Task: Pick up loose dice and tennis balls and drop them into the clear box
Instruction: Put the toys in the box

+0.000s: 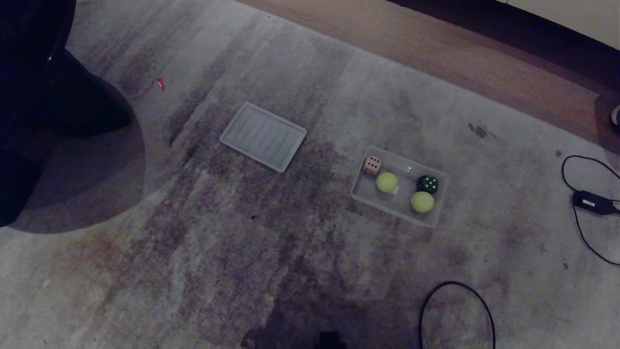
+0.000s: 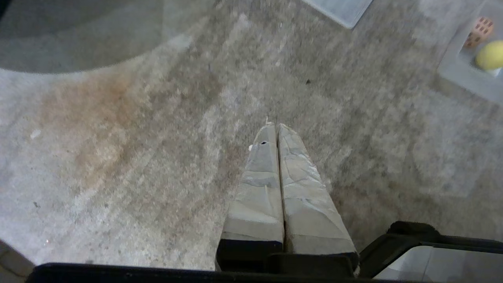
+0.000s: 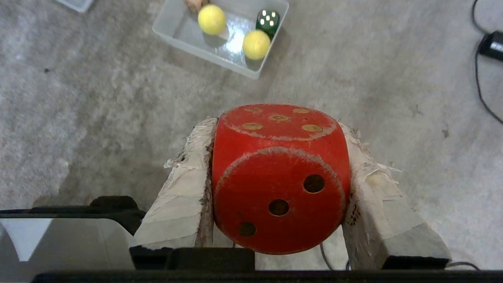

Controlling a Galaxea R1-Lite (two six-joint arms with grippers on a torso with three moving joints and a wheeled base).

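Note:
The clear box (image 1: pixel 361 194) lies on the carpet right of centre in the head view. Inside it rest a beige die (image 1: pixel 372 165), a dark green die (image 1: pixel 427 184) and two tennis balls (image 1: pixel 387 182) (image 1: pixel 422 201). A red die (image 3: pixel 279 177) is clamped between the taped fingers of my right gripper (image 3: pixel 277 124), held above the carpet with the clear box (image 3: pixel 169 31) farther ahead. My left gripper (image 2: pixel 275 125) hangs over bare carpet, its taped fingers pressed together with nothing between them. Neither arm shows in the head view.
A flat ribbed clear lid (image 1: pixel 264 136) lies left of the box. A dark rounded shape (image 1: pixel 43 111) and its shadow fill the far left. Black cables (image 1: pixel 457 310) and a power adapter (image 1: pixel 593 201) lie at the right. Wooden floor (image 1: pixel 460 53) borders the carpet at the back.

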